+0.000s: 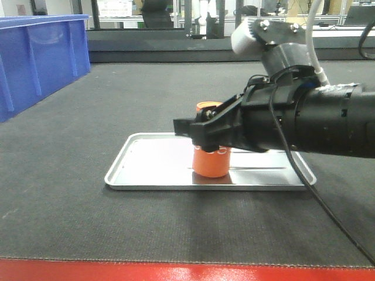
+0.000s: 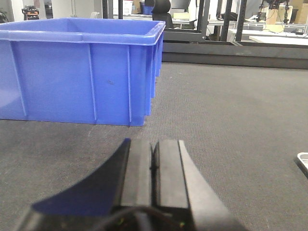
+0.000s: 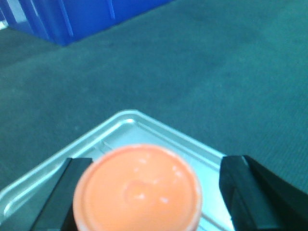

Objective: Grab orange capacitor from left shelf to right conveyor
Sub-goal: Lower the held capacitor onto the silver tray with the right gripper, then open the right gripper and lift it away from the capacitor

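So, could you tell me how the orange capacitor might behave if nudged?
Likely rigid: the orange capacitor looks like a hard cylinder. Standing upright on the tray, it may tip if nudged high, then roll. Its smooth side might slip.

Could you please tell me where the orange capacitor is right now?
In the front view, the orange capacitor stands upright on the silver tray on the dark conveyor belt, straddled by the open right gripper.

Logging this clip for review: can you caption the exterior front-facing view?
Right gripper straddles the upright orange capacitor on a silver tray on the dark conveyor belt, blue bin at left.
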Available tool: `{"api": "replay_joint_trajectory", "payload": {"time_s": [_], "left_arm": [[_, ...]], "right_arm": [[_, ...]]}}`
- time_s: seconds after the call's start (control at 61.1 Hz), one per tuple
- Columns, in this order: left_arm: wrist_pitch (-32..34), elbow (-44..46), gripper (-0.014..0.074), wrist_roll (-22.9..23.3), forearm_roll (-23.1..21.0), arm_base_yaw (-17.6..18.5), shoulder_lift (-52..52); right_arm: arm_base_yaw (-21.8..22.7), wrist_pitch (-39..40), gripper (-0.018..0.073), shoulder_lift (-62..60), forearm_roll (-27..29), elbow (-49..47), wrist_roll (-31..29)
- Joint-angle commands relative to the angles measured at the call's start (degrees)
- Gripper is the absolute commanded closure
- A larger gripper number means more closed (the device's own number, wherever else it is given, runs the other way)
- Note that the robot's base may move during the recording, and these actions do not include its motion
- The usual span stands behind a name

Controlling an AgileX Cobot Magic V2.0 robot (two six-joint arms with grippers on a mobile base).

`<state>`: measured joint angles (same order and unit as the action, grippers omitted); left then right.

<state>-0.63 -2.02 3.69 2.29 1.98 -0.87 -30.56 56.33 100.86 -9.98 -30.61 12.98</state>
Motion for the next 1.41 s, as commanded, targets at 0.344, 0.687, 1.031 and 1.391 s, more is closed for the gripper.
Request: {"api": "replay_joint_trajectory", "payload": {"time_s": [0.344, 0.687, 1.031, 1.391], "left_arm": [[5.2, -1.2, 0.0722, 0.4, -0.1, 0.0, -0.4], [5.2, -1.2, 0.0722, 0.4, -0.1, 0.0, -0.4], [5.2, -1.2, 0.0722, 0.4, -0.1, 0.0, -0.4], [5.2, -1.2, 0.0722, 0.4, -0.1, 0.0, -0.4]], "right_arm": [[0.1, 10.6, -0.0064, -15.0, -1.9, -1.3, 4.4], [0.1, -9.5, 0.0328, -37.7, -5.1, -1.3, 10.2], [0.1, -30.1, 0.0491, -58.9, -5.0, -1.3, 10.3], [0.2, -29.3, 0.0491, -61.3, -5.0, -1.3, 10.0]]}}
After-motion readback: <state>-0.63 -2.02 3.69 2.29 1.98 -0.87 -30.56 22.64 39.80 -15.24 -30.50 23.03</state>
